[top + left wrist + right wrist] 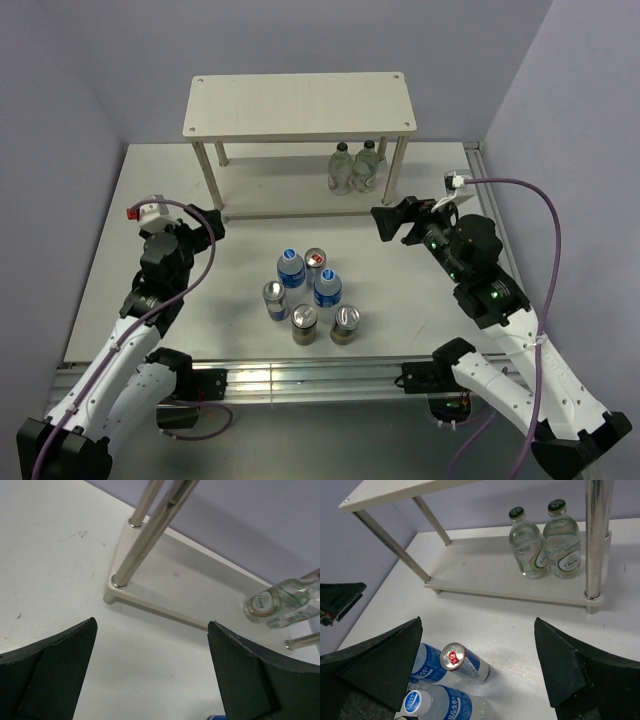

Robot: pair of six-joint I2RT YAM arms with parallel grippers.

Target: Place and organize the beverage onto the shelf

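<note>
Six upright drinks (327,288) cluster centre of tabletop (150,300), toward near edge; right arm (470,265) slightly nearer. Both jaws wide open, empty.

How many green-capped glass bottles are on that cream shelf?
2, side by side at the right end of the lower board of the cream shelf: the left glass bottle and the right glass bottle. None appears hidden.

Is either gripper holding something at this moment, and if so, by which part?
Nothing is held: the left gripper and the right gripper are both open and empty.
</note>
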